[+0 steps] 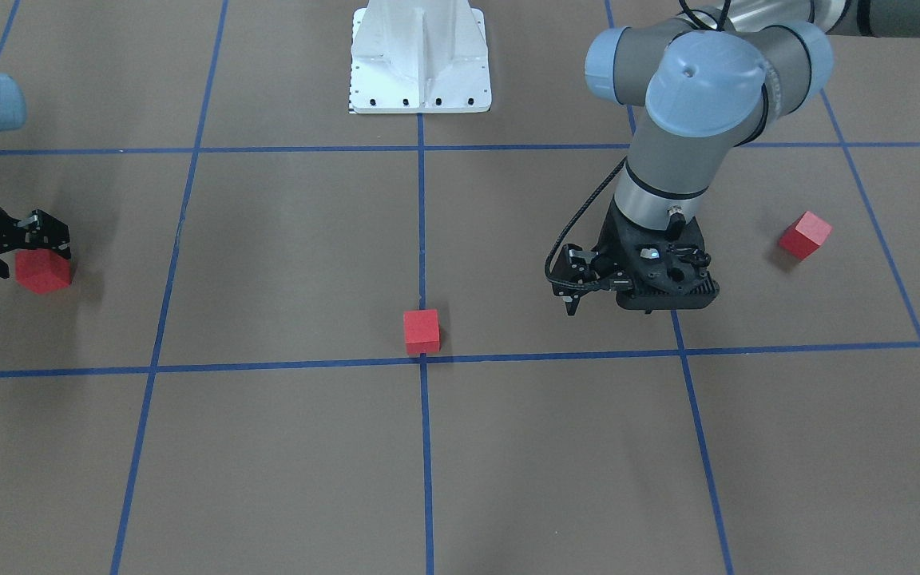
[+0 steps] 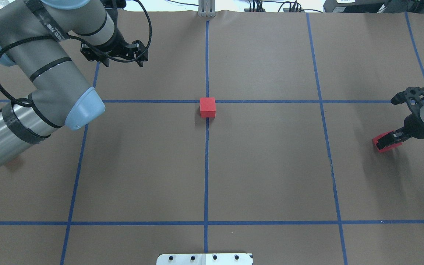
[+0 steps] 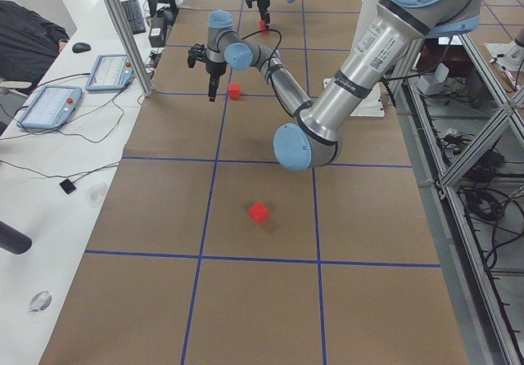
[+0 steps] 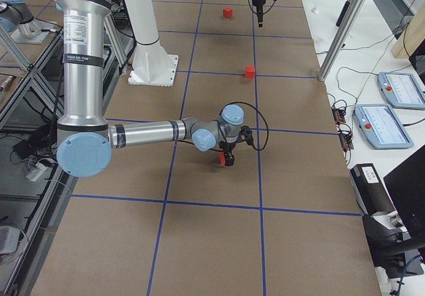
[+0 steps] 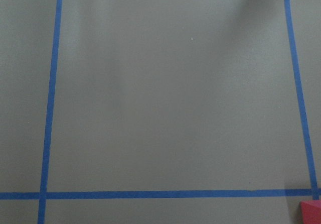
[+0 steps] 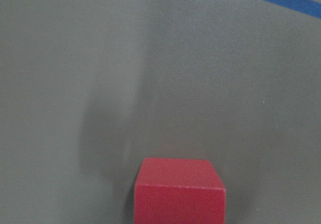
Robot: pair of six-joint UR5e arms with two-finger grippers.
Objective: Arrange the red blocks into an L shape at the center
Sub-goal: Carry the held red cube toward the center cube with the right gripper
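On the brown grid point(image 1: 292, 255), right jaws, spread unclear, hover over a red block point(image 1: 43, 271).

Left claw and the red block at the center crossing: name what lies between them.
Nothing stands there. Between the left claw and the red block there is only bare brown paper, as the overhead view shows.

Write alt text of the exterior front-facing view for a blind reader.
One red block sits by the center tape crossing of a brown gridded table. The right gripper is at a second block at the view's left; the left gripper hangs between the center and a third block.
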